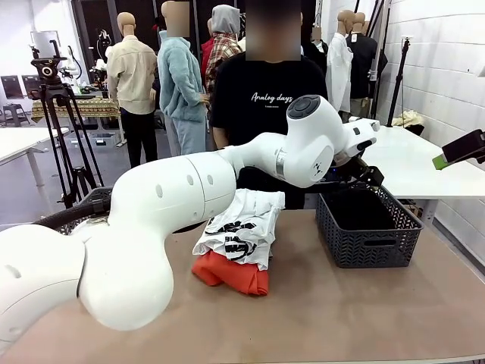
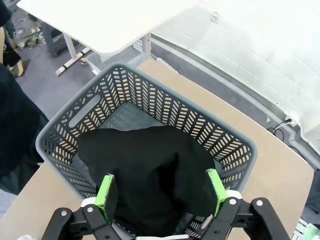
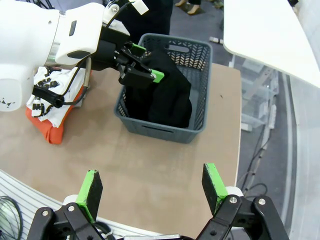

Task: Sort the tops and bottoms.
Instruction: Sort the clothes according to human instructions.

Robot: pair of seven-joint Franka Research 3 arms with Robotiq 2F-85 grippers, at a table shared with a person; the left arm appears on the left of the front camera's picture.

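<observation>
Two tops lie stacked at mid-table: a white tee with black print [image 1: 241,226] [image 3: 54,90] on a bright orange one [image 1: 231,274] [image 3: 48,132]. My left gripper [image 2: 161,192] [image 3: 146,71] hangs open over the grey basket [image 1: 369,246] [image 2: 150,97] [image 3: 162,131], its green pads either side of a black garment [image 2: 150,167] [image 3: 171,100] heaped inside. I cannot tell what kind of garment it is. My right gripper [image 3: 152,186] stands open and empty, high above the table's near right part. One of its fingers [image 1: 464,147] shows at the right edge.
My left arm [image 1: 197,189] stretches across the table in front of the person in a black T-shirt [image 1: 265,98] at the far side. A white side table [image 1: 413,163] [image 3: 280,35] stands beyond the basket. Bare tabletop [image 1: 341,311] spreads in front of the basket.
</observation>
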